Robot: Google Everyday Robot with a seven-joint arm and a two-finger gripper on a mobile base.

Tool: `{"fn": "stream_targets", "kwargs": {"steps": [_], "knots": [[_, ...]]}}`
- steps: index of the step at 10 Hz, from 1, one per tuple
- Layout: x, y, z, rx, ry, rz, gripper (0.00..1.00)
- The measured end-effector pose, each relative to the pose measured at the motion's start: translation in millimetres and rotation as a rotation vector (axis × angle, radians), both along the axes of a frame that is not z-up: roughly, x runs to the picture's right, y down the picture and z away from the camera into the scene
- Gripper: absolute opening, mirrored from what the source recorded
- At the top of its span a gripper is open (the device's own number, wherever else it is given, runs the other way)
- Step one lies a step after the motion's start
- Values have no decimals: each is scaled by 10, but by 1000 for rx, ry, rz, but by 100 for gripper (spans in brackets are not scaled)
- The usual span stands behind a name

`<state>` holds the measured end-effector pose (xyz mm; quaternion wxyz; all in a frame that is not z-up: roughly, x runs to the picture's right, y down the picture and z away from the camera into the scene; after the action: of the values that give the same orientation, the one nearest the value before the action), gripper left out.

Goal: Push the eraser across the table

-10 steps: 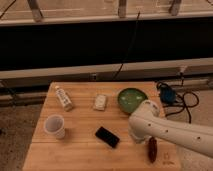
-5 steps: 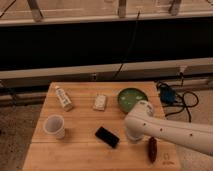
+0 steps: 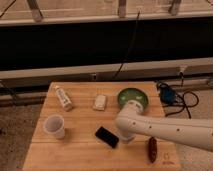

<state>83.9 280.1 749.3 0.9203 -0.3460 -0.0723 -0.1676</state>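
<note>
The eraser is a flat black block lying on the light wooden table, near the front and slightly left of centre. My white arm reaches in from the right, and its gripper sits at the arm's end just to the right of the eraser, close to or touching its right end. The gripper is mostly hidden under the arm's rounded wrist.
A green bowl stands behind the arm. A pale whitish block and a small lying bottle are at the back. A white cup stands at the left, a dark red elongated thing at the front right. Cables lie on the floor to the right.
The arm has moved left across the table, bringing the gripper up to the eraser's right end. The eraser has not visibly moved.
</note>
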Motion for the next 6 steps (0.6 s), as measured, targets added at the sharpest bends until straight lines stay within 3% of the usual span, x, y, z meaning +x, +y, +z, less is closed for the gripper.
{"fn": "stream_targets", "kwargs": {"steps": [3,6], "knots": [[-99,-36,60,-5,-16,-24,3],[-439,-60,111,-4,-49,-76,3]]}}
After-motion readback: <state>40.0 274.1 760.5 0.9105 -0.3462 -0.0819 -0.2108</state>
